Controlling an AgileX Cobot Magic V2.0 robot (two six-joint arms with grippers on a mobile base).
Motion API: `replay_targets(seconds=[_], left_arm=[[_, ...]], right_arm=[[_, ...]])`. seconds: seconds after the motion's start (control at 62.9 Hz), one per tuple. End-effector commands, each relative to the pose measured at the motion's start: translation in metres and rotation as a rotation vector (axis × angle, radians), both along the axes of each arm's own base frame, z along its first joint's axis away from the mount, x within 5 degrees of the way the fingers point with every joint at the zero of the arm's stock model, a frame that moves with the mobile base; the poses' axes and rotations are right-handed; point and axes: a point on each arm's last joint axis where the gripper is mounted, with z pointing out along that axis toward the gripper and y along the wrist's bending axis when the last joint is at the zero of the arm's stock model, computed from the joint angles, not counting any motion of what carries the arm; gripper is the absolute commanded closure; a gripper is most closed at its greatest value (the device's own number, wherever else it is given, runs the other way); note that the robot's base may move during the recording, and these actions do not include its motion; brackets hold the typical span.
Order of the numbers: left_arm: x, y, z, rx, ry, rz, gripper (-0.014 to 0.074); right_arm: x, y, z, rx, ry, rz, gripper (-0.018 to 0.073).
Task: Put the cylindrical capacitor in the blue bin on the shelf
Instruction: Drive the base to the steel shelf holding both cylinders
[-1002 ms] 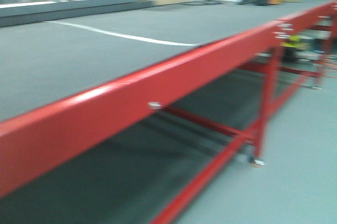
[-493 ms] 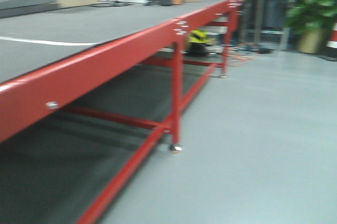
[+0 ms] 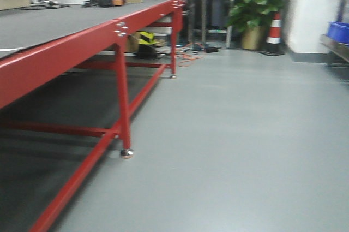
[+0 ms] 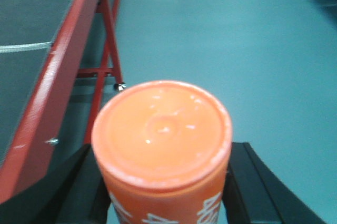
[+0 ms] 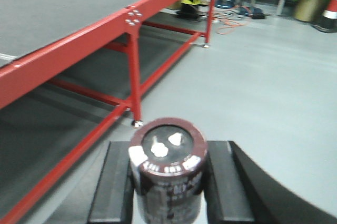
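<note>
The right tool is clamped on the dark capacitor, terminals up. The left tool grips an orange can. A red table runs alongside. The blue bin sits on the shelf, far right.

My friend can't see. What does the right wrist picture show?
A dark capacitor with two silver prongs on top stands clamped in the right gripper. Behind it, a long red-framed table runs along the left over a grey floor.
</note>
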Motion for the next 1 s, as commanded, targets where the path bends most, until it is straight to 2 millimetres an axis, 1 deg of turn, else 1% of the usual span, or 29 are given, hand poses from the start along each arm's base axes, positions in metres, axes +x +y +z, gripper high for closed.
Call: replay_targets(seconds=[0.0, 0.986], left_arm=[[-0.0011, -0.0003, 0.0024, -0.012, -0.026, 0.003, 0.0707], [-0.0011, -0.0003, 0.0024, -0.012, -0.026, 0.003, 0.0707]], right_arm=[[-0.0022, -0.0012, 0.0059, 0.005, -0.044, -0.004, 0.0712], [-0.0022, -0.0012, 0.0059, 0.005, -0.044, -0.004, 0.0712]])
